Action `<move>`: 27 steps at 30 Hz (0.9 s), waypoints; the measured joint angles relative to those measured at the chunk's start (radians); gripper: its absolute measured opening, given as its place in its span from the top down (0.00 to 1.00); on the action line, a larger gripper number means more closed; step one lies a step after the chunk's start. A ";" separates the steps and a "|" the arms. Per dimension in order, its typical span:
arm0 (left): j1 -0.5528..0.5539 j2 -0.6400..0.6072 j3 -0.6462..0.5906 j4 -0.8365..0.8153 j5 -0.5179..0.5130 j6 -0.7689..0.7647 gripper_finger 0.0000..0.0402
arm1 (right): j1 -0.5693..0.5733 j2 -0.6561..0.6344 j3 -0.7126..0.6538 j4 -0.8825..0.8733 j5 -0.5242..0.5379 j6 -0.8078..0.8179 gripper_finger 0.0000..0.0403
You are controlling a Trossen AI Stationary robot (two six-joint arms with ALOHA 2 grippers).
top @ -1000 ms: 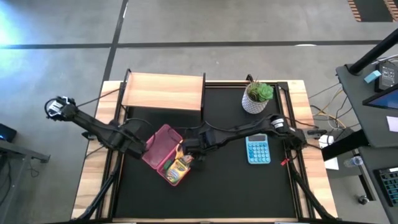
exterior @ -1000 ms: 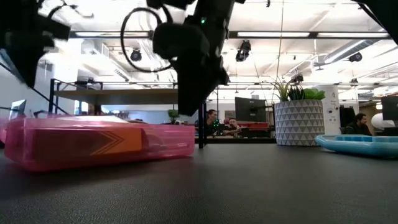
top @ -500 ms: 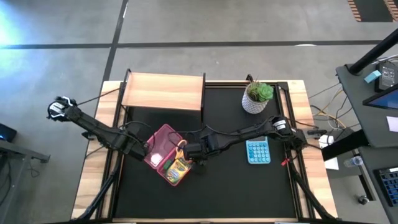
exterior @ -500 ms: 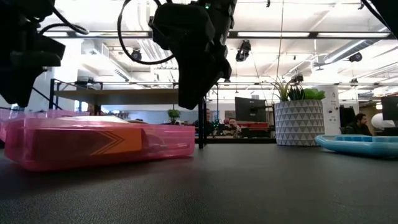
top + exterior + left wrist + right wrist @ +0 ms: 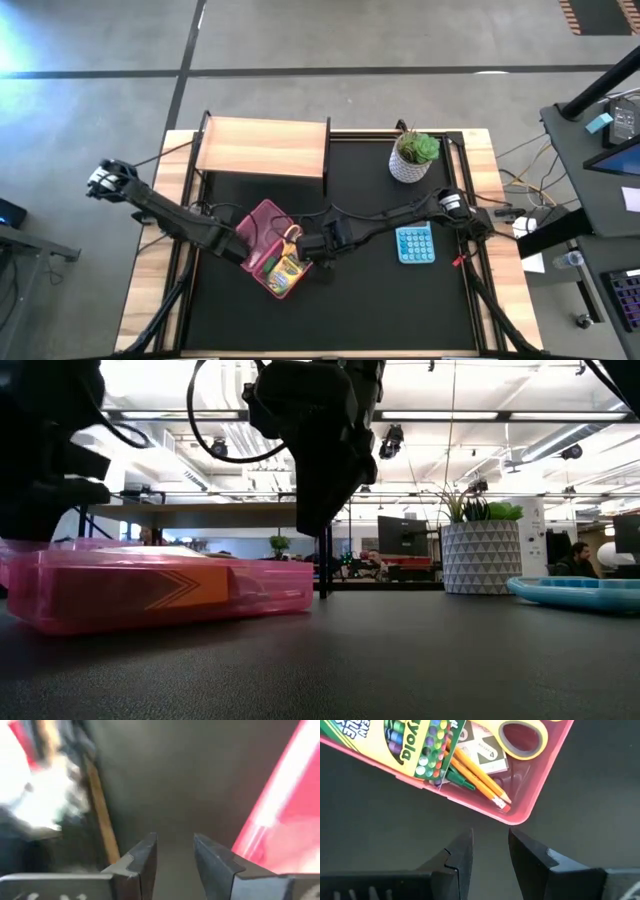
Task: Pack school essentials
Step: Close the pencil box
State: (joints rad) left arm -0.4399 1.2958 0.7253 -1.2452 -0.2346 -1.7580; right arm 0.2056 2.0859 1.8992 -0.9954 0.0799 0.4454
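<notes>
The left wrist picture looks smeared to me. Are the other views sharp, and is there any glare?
Left wrist view: blurred, the pink case only a streak, a washed-out white patch at one side. Right wrist view: sharp, crayon box lettering readable. Low view: bright ceiling lights, arms in dark silhouette. High view: even, with pale glare on the floor at the upper left.

The table (image 5: 400, 310), black-topped, carries a pink box (image 5: 262, 236) left of centre, a blue calculator (image 5: 414, 241) at right, a plant (image 5: 412, 157) upper right, and a wooden shelf (image 5: 263, 147) upper left.
</notes>
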 joint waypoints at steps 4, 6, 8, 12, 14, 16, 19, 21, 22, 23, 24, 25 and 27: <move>-0.001 0.066 0.010 0.126 0.070 0.019 0.72 | 0.006 -0.001 0.000 -0.018 0.000 0.000 0.71; 0.001 0.086 0.013 0.186 0.066 0.039 0.72 | 0.009 -0.001 0.000 -0.031 0.000 0.000 0.71; 0.000 0.101 0.018 0.213 0.064 0.048 0.72 | 0.012 -0.002 0.000 -0.037 0.000 0.000 0.71; 0.000 0.093 0.027 0.264 0.060 0.058 0.72 | 0.019 -0.004 0.000 -0.053 -0.001 0.003 0.71; 0.000 0.075 0.027 0.294 0.055 0.065 0.72 | 0.024 -0.004 0.000 -0.057 -0.001 0.003 0.71; 0.000 0.051 0.027 0.327 0.042 0.067 0.72 | 0.028 -0.004 0.000 -0.065 -0.001 0.004 0.71; -0.001 0.016 0.027 0.372 0.010 0.080 0.72 | 0.033 -0.004 0.000 -0.079 -0.001 0.007 0.71; -0.001 -0.011 0.027 0.416 -0.016 0.093 0.72 | 0.037 -0.004 0.000 -0.083 0.000 0.007 0.71; -0.001 -0.023 0.027 0.435 -0.031 0.093 0.72 | 0.038 -0.004 0.000 -0.088 0.000 0.007 0.71; -0.001 -0.030 0.027 0.451 -0.046 0.094 0.72 | 0.039 -0.004 0.000 -0.092 0.000 0.007 0.71; -0.001 -0.038 0.027 0.470 -0.057 0.098 0.72 | 0.040 -0.004 0.000 -0.097 0.000 0.007 0.71; -0.001 -0.045 0.027 0.494 -0.070 0.100 0.72 | 0.041 -0.004 0.000 -0.104 0.000 0.007 0.71; -0.001 -0.052 0.027 0.549 -0.086 0.127 0.72 | 0.041 -0.004 0.000 -0.113 0.000 0.007 0.71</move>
State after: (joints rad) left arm -0.4404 1.2437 0.7521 -0.6962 -0.3207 -1.6306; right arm 0.2467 2.0815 1.8992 -1.1084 0.0799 0.4526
